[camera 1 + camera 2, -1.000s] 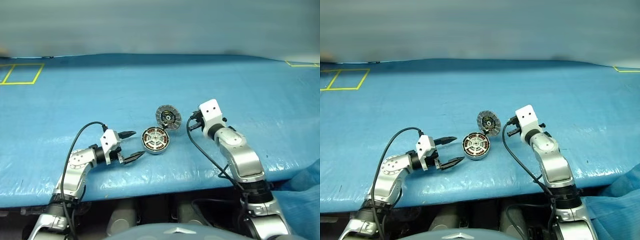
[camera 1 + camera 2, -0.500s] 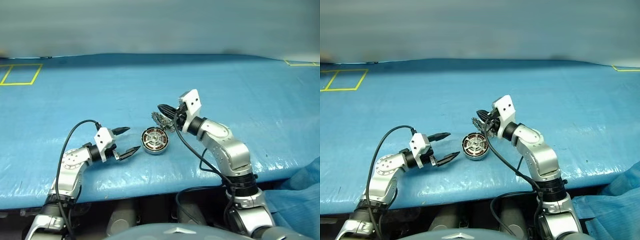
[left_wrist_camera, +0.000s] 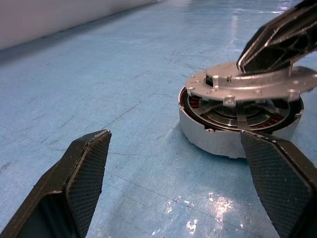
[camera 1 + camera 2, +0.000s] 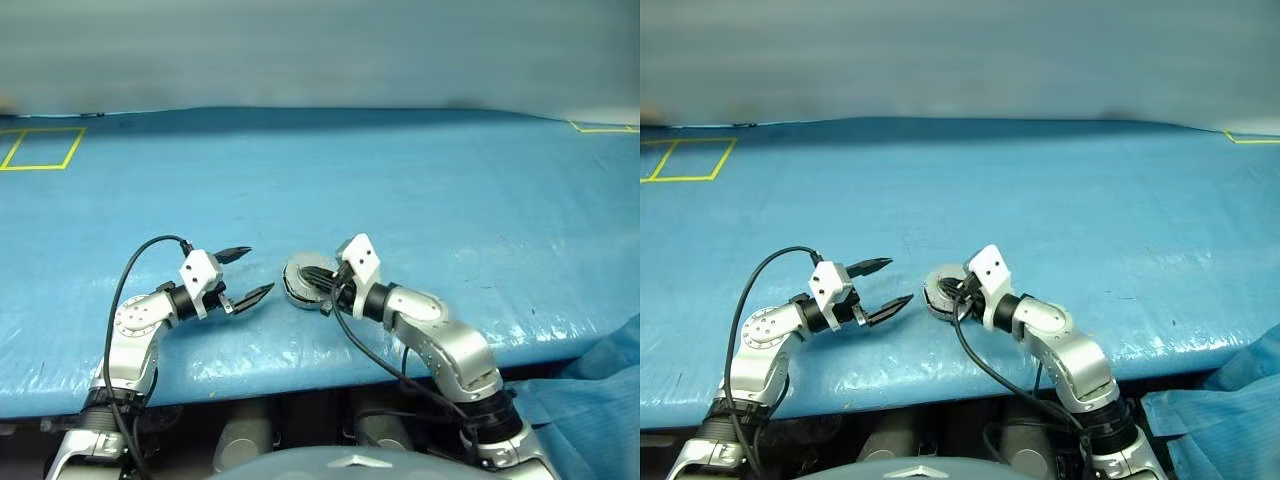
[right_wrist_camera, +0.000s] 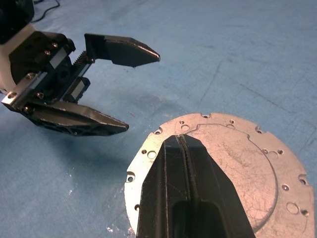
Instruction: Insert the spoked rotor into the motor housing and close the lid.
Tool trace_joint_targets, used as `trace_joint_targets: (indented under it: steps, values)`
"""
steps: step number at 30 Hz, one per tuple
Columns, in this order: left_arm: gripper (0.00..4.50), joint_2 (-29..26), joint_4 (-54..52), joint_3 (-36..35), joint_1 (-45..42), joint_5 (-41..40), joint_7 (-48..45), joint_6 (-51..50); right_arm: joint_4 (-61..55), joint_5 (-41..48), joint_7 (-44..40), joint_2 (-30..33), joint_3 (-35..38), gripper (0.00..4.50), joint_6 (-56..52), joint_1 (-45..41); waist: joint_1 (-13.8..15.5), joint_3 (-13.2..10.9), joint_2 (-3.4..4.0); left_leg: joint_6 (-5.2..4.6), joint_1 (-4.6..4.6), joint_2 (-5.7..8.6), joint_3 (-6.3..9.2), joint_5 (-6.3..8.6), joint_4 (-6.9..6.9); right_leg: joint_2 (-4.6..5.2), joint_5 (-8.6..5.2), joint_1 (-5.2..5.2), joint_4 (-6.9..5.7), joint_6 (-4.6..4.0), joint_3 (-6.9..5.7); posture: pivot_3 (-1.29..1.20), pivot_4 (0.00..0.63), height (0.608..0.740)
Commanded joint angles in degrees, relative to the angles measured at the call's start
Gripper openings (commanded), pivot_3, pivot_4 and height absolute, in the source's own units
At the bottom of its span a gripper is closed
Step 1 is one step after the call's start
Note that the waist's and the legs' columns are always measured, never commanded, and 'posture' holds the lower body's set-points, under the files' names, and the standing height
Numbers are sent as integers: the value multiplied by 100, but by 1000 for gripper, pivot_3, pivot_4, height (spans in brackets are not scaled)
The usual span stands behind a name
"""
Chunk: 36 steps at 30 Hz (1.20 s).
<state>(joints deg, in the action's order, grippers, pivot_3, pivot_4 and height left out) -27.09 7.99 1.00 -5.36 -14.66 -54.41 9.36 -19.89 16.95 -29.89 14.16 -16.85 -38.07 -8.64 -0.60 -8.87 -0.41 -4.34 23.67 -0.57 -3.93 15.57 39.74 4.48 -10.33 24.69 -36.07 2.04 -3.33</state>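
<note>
Right jaws: pressed together with no gap; the right gripper (image 5: 184,144) lies over the plain grey face of the lid (image 5: 233,163). Whether it holds the lid or only rests on it, I cannot tell.
Left jaws: spread wide around nothing; the left gripper (image 4: 245,272) hovers just at 9 o'clock of the housing, pointing toward it.
Lid: plain face up, flat axis upright, tilted slightly, sitting above the housing (image 3: 233,141) with a gap still showing at the near side.
Rotor: the spoked rotor (image 3: 237,113) lies flat inside the housing, spokes level, hub upward.
Housing: rests on the blue table cover (image 4: 420,170), near its front edge, between the two grippers; its open side faces up.
Head views: the lid hides the housing's inside; both arms converge on it from 9 and 3 o'clock.
Left wrist view: shows the gap under the lid, the spokes and a hint of reddish windings.
Right wrist view: shows the lid's small rim holes and the left gripper's fingers (image 5: 124,51) beyond it.
Far off: yellow tape marks (image 4: 40,148) at 10 o'clock.
</note>
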Motion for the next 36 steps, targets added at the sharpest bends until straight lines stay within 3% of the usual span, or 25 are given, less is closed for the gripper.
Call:
trace_joint_targets:
  steps: [1,12,19,23,31,36]
  values:
    - [4440,28,-163,26,-80,-136,-100,6,-14,-86,97,14,25,0,81,3,0,0,0,0,0,0,0,0,0,0,0,0,1,0,0,0,150,740]
    - [4440,4,-286,236,-22,-228,-393,-235,234,-1008,252,226,-552,0,1163,245,-1,1,-1,-1,-7,0,4,1,-1,0,-10,-1,6,17,-6,0,150,740]
    - [4440,105,-147,361,-200,-190,-467,-194,105,-814,381,-25,-111,0,1343,289,9,0,0,-1,-2,0,9,1,-1,4,-3,-1,7,6,-10,0,150,740]
    - [4500,199,-32,387,-328,-132,-376,-168,121,-729,236,5,25,884,1468,340,13,0,0,-2,1,0,11,1,-1,3,-2,-1,10,3,-13,0,150,740]
    - [4500,338,74,454,-422,-77,-362,-141,42,-623,27,67,76,3473,1439,373,4,0,-1,-1,6,0,11,0,-7,-10,-3,-9,9,3,-11,0,150,740]
    - [4500,349,117,453,-462,-69,-355,-109,138,-734,86,72,-4,3473,1423,302,6,0,-1,-1,8,1,11,0,-7,-9,-4,-8,9,5,-11,0,150,740]
